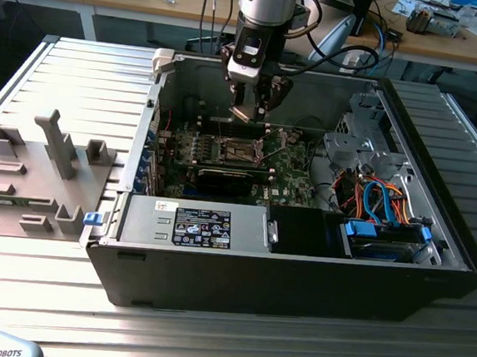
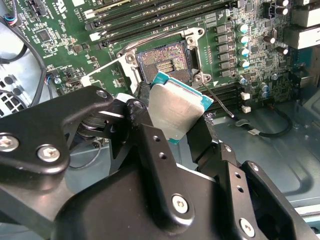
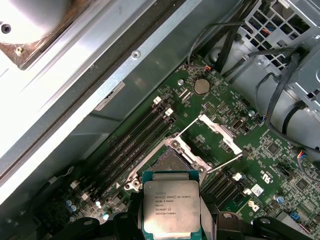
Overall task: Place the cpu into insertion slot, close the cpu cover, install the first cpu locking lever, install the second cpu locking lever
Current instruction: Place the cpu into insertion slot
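Black fingers of the claw sit closest in the second wrist view. The claw is shut tight on the cpu, with one finger on each side of it.

The cpu is a small, flat square. Its top is smooth, silvery-grey metal, and a thin blue-green edge runs all around it. In the first wrist view the cpu shows small dark print on its metal top. In the second wrist view it looks tilted, not flat.

The cpu hangs in the air over the green board, near the insertion slot, and is not in it yet. The slot is open. It has a dark middle full of tiny shiny dots and a silver metal rim. In the first wrist view the cpu cover, a thin silver frame with a window cut in it, stands swung up beside the insertion slot. Long, thin memory slots run on the slot's other side.

In the exterior view the claw hangs inside an open black computer case that lies on a ribbed metal counter. The insertion slot is at about 6 o'clock from the claw. A grey holder tray lies at 9 o'clock from the case. Blue and orange cables are inside the case, at about 4 o'clock from the claw.
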